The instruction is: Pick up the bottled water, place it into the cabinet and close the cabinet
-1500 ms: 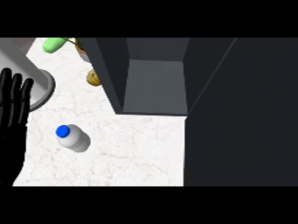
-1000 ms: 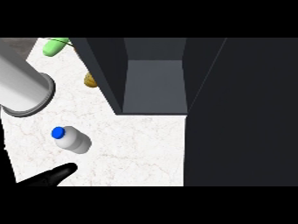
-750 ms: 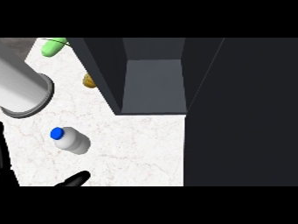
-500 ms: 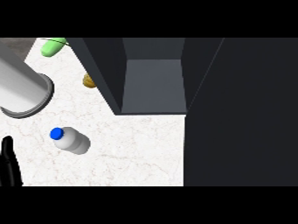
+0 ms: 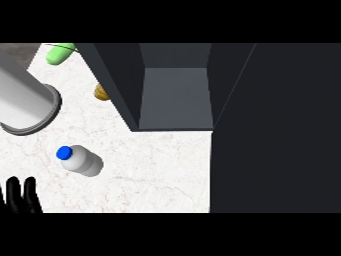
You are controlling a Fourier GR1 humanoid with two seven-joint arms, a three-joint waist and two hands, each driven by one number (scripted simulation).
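Down at the lower left corner, black fingers point(image 5: 10, 192) poke up, straight and slightly spread, holding nothing. That is the left hand point(image 5: 12, 200), and only its fingertips show; the palm is out of sight below. The right hand does not show at all. A thick grey cylinder stands at the upper left, its round base resting on the table point(image 5: 158, 175).

Just above and to the right of those fingers, near but not touching, the bottled water point(image 5: 81, 160) stands on the white marbled table. Seen from steeply above, its blue cap point(image 5: 64, 153) sits toward the upper left and its pale body runs down to the lower right; I take it to be upright, with its long axis vertical, though a slight lean cannot be ruled out.

Past it, to the upper right, the open cabinet point(image 5: 177, 97) shows a grey inside floor between dark walls. A green thing point(image 5: 60, 54) and a yellowish one point(image 5: 102, 92) lie by its left wall.

The step in hand looks like the reach. To do it well, the hand should come at the body from the side, below the cap, fingers wide enough to wrap round it without tipping it.
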